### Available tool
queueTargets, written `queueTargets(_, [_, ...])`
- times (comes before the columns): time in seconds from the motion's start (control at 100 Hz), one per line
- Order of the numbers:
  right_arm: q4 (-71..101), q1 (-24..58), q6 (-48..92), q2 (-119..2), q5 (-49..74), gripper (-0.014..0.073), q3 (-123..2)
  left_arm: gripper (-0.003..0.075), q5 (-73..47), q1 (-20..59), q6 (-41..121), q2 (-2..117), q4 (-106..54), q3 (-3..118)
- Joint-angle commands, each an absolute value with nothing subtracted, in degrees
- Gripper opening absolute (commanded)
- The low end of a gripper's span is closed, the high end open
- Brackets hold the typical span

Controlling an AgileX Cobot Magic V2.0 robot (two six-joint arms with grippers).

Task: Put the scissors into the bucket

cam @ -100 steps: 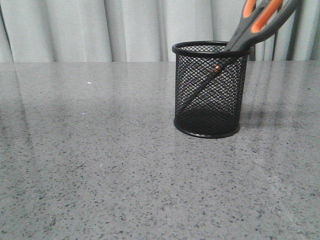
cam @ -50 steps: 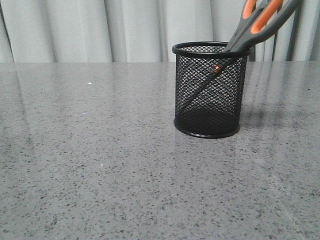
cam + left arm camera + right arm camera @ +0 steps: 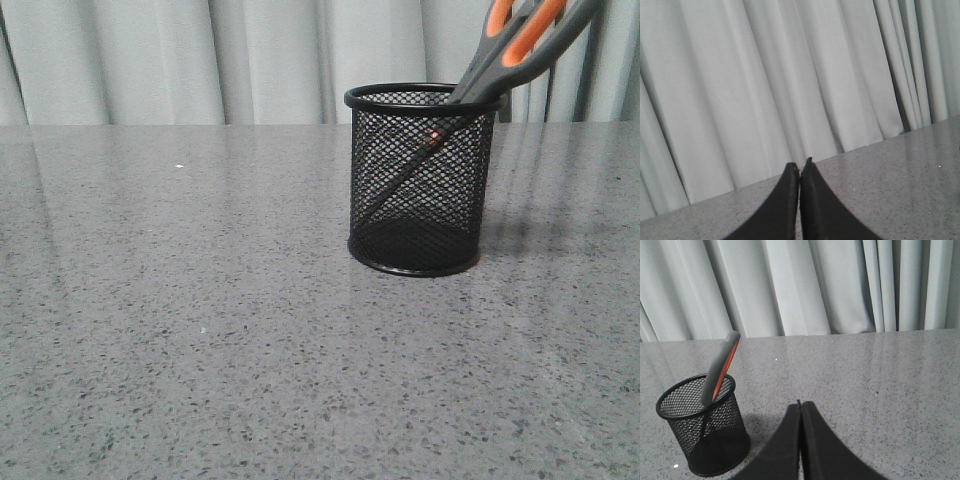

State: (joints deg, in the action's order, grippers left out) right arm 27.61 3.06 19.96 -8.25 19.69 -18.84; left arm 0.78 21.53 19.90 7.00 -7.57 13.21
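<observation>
Front view: a black mesh bucket (image 3: 421,180) stands upright on a grey speckled bench (image 3: 200,330), just right of centre. The scissors (image 3: 497,68) sit inside it, blades down, handles leaning out over the rim to the right.

Left wrist view: the left gripper (image 3: 800,169) has its jaws clenched together, empty, above the bench before a pale curtain (image 3: 765,85).

Right wrist view: the right gripper (image 3: 800,406) also has clenched, empty jaws, near the bucket (image 3: 705,435) holding the scissors (image 3: 720,367).

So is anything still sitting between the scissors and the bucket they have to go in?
Nothing visible does. The scissors are already in the bucket, blades down inside the mesh, handles leaning out over the rim. The right gripper is shut and apart from it; the left gripper is shut too.
</observation>
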Motion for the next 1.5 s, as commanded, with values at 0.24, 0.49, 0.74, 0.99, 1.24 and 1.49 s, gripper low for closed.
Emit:
queueTargets(0.24, [28.18, 2.73, 20.14, -8.78, 16.22, -0.0066, -20.33, -0.0021, 5.52, 21.31, 19.14, 7.49, -8.21, 14.7])
queueTargets(0.49, [28.18, 2.73, 20.14, -8.78, 16.22, -0.0066, -20.33, -0.0021, 5.52, 21.31, 19.14, 7.49, -8.21, 14.7])
queueTargets(0.74, [28.18, 2.73, 20.14, -8.78, 16.22, -0.0066, -20.33, -0.0021, 5.52, 21.31, 19.14, 7.49, -6.99, 14.7])
queueTargets(0.99, [28.18, 2.73, 20.14, -8.78, 16.22, -0.0066, -20.33, -0.0021, 3.86, 16.51, 15.98, 7.49, -4.09, 14.58])
queueTargets(1.24, [28.18, 2.73, 20.14, -8.78, 16.22, -0.0066, -20.33, -0.0021, 0.0, 10.49, 0.72, 5.04, 3.36, 8.93])
queueTargets(1.49, [28.18, 2.73, 20.14, -8.78, 16.22, -0.0066, -20.33, -0.0021, 0.74, 7.46, 0.72, -1.15, -2.62, -0.75])
